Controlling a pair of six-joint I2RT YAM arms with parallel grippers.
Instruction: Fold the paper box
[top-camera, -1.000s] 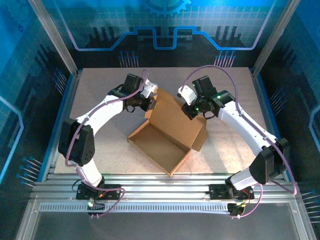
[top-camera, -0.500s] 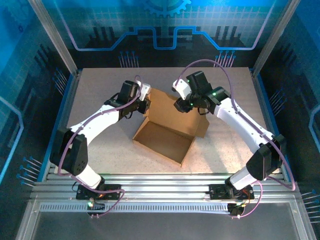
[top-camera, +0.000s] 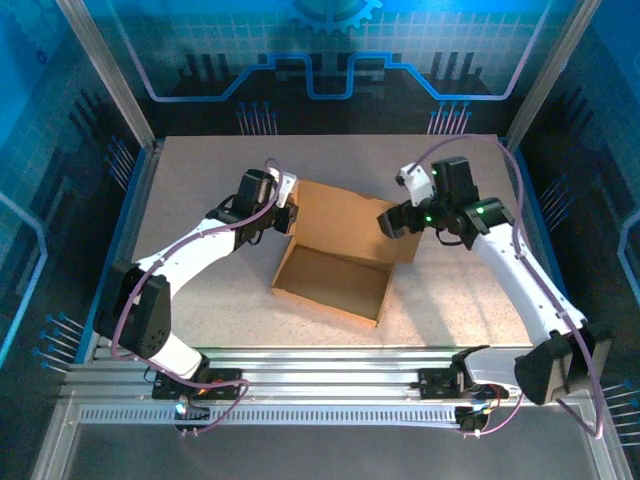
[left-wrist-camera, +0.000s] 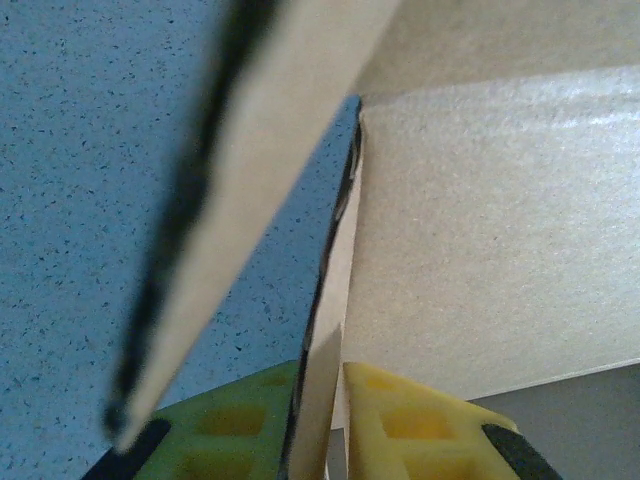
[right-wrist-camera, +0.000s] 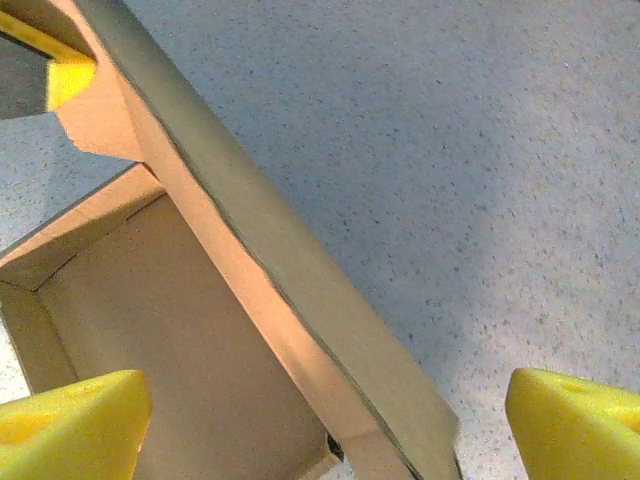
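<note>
Since a second ago my right claw (top-camera: 388, 222) has let go and backed off to the right, jaws wide. My left claw (top-camera: 286, 216) still pinches the paper box (top-camera: 335, 285) wall. The box, mid-frame on the worktop (top-camera: 200, 180), has swung off the diagonal. Its long axis now runs nearly left-right, open side up.

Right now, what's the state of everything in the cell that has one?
paper box: tray formed, lid panel raised at the far side, not closed.
left gripper: shut on a cardboard edge of the paper box.
right gripper: open, a box panel edge between its fingers, no grip.
</note>
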